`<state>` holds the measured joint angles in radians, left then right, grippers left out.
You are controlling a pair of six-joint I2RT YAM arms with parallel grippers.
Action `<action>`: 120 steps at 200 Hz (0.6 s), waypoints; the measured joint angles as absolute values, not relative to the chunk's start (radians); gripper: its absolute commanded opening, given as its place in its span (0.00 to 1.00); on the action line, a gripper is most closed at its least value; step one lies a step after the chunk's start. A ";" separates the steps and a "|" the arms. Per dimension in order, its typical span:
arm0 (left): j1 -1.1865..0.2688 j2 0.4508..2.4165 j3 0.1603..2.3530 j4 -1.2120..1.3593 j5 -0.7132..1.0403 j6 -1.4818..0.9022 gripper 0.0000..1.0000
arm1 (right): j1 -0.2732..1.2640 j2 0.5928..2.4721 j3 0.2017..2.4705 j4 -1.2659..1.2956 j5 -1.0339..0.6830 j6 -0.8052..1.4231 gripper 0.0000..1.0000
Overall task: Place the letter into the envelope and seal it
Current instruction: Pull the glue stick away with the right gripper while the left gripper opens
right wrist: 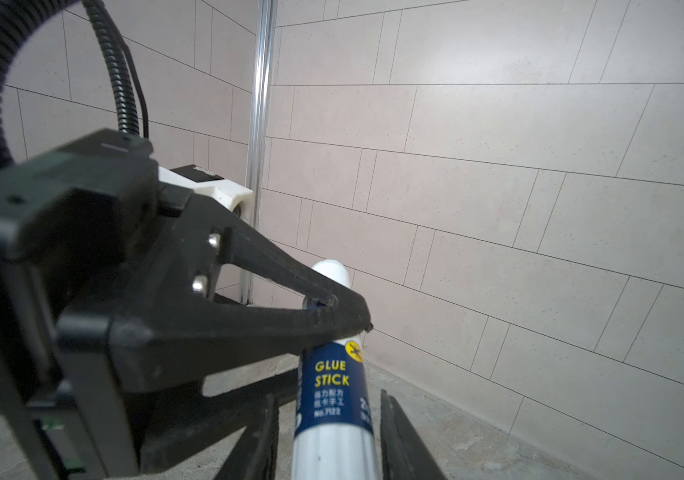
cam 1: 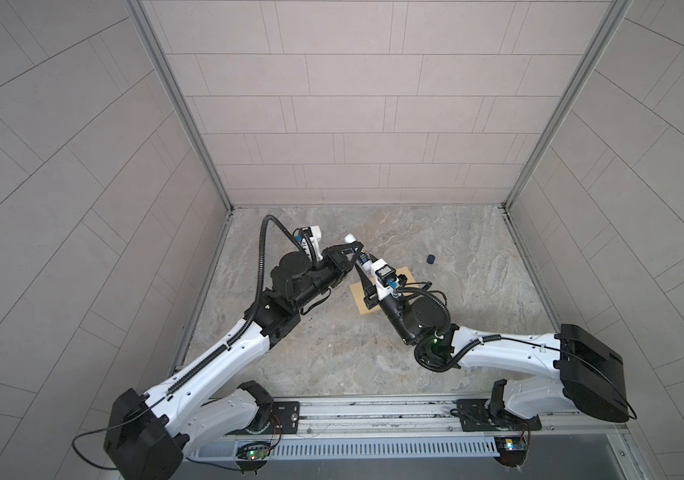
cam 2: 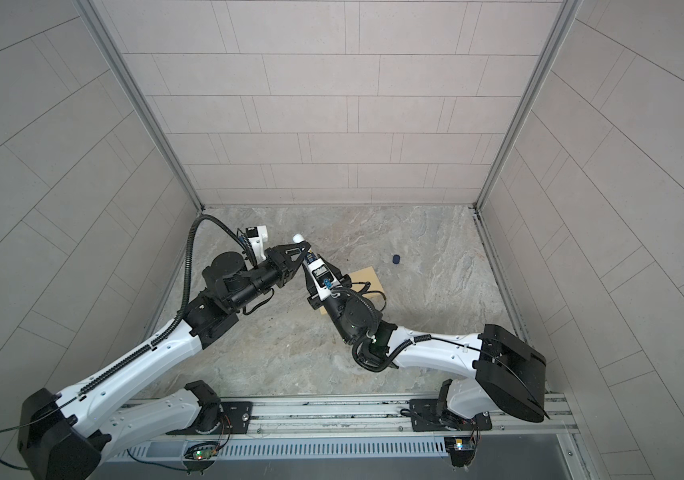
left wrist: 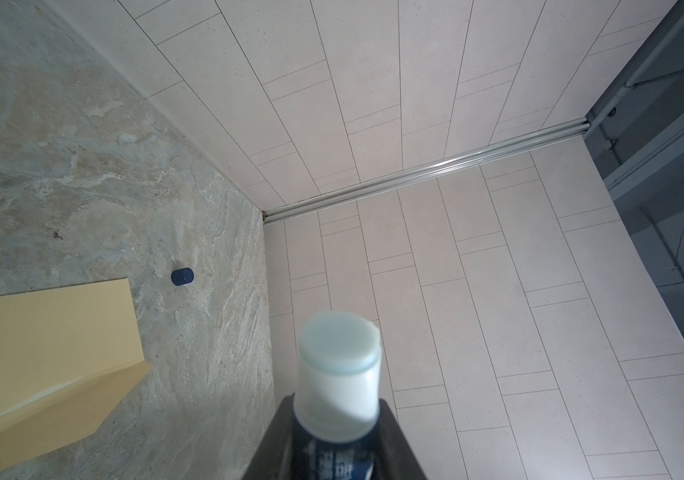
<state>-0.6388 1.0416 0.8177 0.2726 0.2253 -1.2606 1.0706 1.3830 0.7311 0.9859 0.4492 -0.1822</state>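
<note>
While our left gripper [cam 1: 356,255] clamps the uncapped glue stick [right wrist: 332,386] near its top, our right gripper [right wrist: 329,432] straddles its lower end, jaws slightly clear of it. The envelope [cam 1: 405,275] lies mid-worktop [cam 1: 332,357] beneath them, and a blue cap [cam 1: 431,259] sits nearer the far right corner.

Table [cam 1: 456,332]: marbled grey-beige slab. Lying on it: envelope [left wrist: 41,332], yellow-tan, near the centre (partly hidden in both top views); cap [cam 1: 431,259], small, dark blue, apart from the envelope, farther back and right
</note>
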 measured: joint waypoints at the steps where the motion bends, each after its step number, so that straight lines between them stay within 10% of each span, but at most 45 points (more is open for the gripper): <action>1: -0.639 1.042 0.818 0.273 0.225 -1.261 0.00 | 1.071 1.383 0.731 0.986 0.449 -0.182 0.38; 120: -0.639 1.042 0.817 0.281 0.243 -1.262 0.00 | 1.066 1.385 0.735 1.012 0.448 -0.160 0.30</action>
<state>-0.6388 1.0416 0.8165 0.2813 0.2428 -1.2621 1.0657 1.3849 0.7353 1.0119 0.4477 -0.1596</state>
